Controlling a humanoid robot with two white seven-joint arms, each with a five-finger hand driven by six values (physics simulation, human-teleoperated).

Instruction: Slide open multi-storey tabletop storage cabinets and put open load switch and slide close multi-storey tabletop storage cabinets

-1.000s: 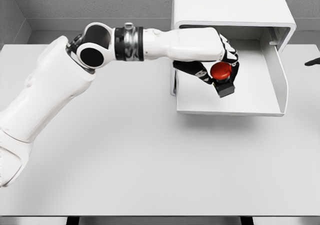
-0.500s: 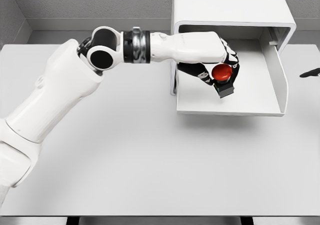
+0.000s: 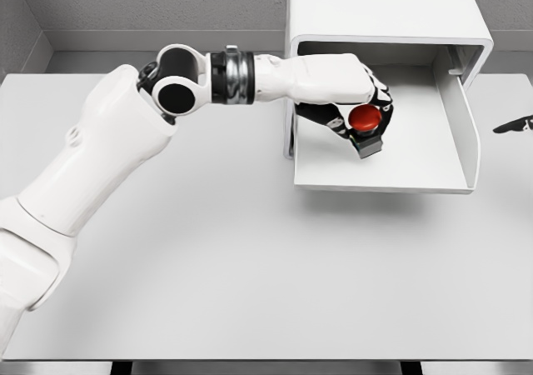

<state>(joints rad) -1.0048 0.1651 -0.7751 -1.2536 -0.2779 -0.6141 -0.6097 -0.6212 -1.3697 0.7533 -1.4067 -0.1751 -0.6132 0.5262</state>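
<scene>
Left hand: the left hand [image 3: 354,100] reaches in from the table's left side, over the open drawer. Its fingers are wrapped around the switch.
Switch: the switch [image 3: 366,125] has a red round top and a dark box under it. It sits in the hand's grip, above the drawer floor, a little left of the drawer's middle, nearer its front than its back.
Drawer: the drawer [image 3: 416,167] is pulled out toward the front of the table. Nothing else shows inside it.
Cabinet: the cabinet [image 3: 383,8] stands at the back edge of the table, right of the middle.
Right hand: only a dark tip of the right hand [image 3: 515,126] shows at the right edge of the table. I cannot tell if it is open or closed.
Done: the drawer looks open, and the switch is picked up and brought over the drawer.
Left to do: the switch must be let go inside the drawer. Then the hand must come out, and the drawer must be pushed shut.
Hard to see: I cannot tell if the switch touches the drawer floor or hangs just above it. The fingers hide part of the switch. The cabinet's top is cut off by the picture edge, so I cannot tell how many drawers it has.
</scene>
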